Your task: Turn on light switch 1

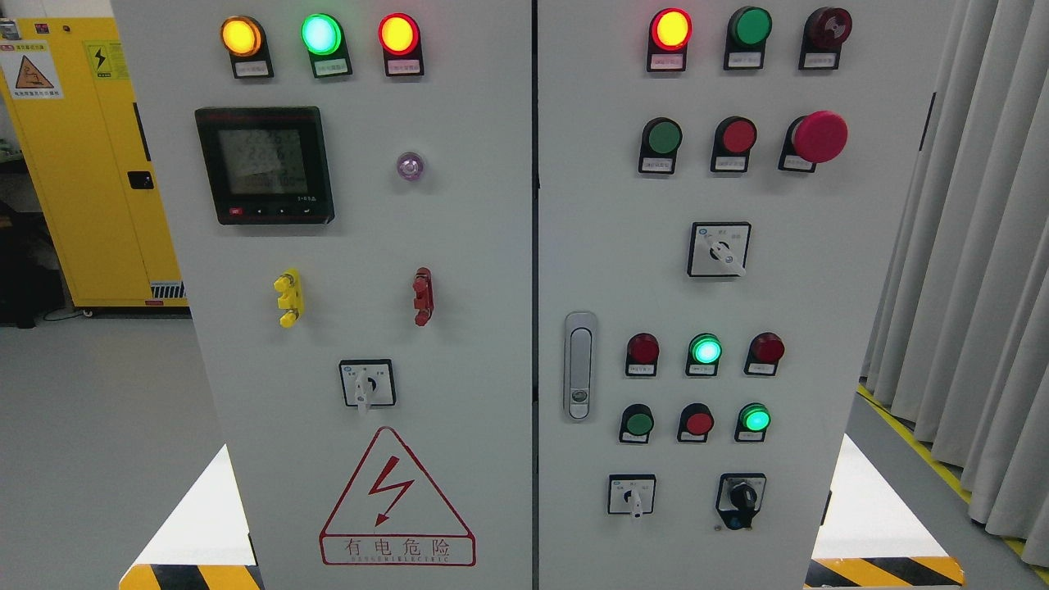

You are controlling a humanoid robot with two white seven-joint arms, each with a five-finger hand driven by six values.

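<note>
- A yellow cabinet with warning stickers stands at the far left, behind the control cabinet.
- The left door carries three lit lamps along its top: amber, green and red.
- Below them sits a black digital meter, with a small violet lamp to its right.
- Lower down are a yellow terminal, a red terminal, a rotary selector and a red triangular shock-warning sign.
- The right door has a grey door handle near its left edge.
- Light switch 1 cannot be told from the others; the labels are too small to read. Candidates are the push buttons on the right door, such as the unlit green button, the red button beside it and the glowing green button.
- A large red mushroom button sits upper right.
- Grey curtains hang at the right.
- No robot hand is in view, so its state cannot be told.
</note>
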